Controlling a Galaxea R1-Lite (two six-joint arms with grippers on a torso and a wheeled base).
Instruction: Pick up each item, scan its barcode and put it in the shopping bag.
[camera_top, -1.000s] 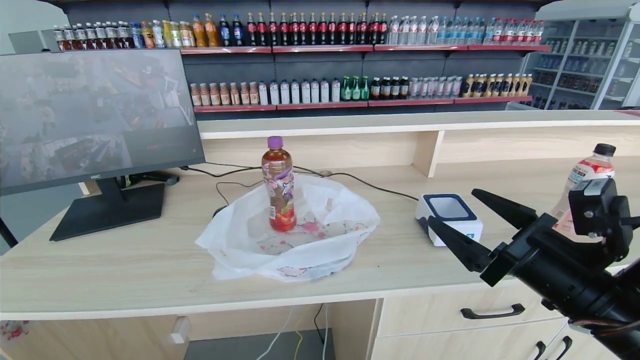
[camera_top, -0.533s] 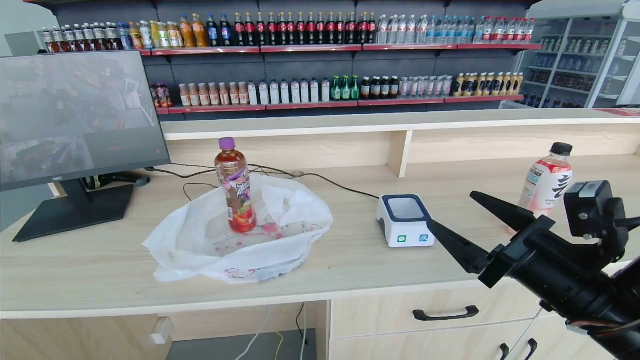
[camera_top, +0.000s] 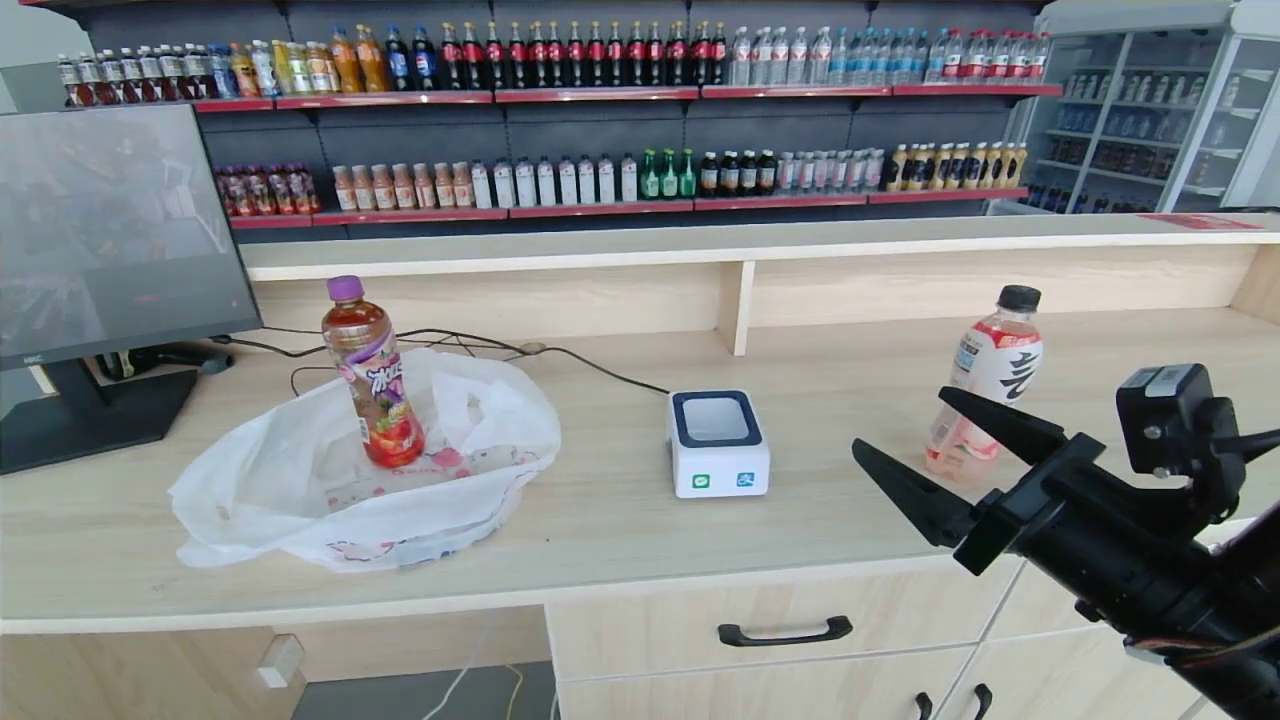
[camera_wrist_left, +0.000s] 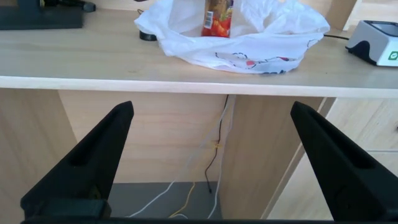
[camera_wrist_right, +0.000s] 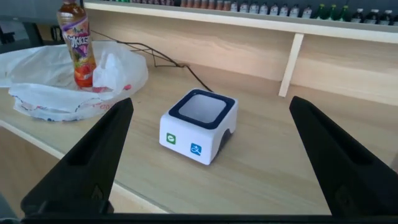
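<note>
Shopping bag (camera_top: 245, 475), crinkled white plastic, holds upright bottle (camera_top: 372, 380).

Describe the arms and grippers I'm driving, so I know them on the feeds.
Both are matte black, each with two long wedge-shaped fingers tapering to points: the right gripper and the left gripper. The right arm is a black cylinder carrying a boxy black wrist camera with a grey label on top; reddish wiring shows lower down.
</note>
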